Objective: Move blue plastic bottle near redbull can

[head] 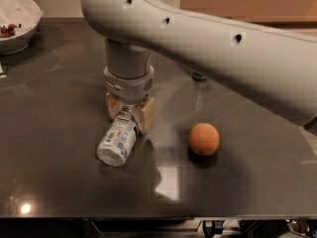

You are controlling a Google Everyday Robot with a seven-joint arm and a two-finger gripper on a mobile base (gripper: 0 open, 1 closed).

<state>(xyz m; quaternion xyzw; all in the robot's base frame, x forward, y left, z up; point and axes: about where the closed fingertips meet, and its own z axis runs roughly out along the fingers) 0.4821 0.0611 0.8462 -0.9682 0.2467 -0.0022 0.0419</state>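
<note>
The blue plastic bottle (118,140) lies on its side on the dark table (59,108), its base pointing to the front left and its cap end under my wrist. My gripper (130,111) has come straight down on that cap end. Its two tan fingers (145,114) are on either side of the bottle, closing on it. The redbull can (199,76) stands at the back right of the gripper. Only a small dark part of it shows under my arm, which hides the rest.
An orange (203,139) sits on the table to the right of the bottle. A white bowl (17,21) with some food stands at the back left corner. My arm (213,48) spans the upper right of the view.
</note>
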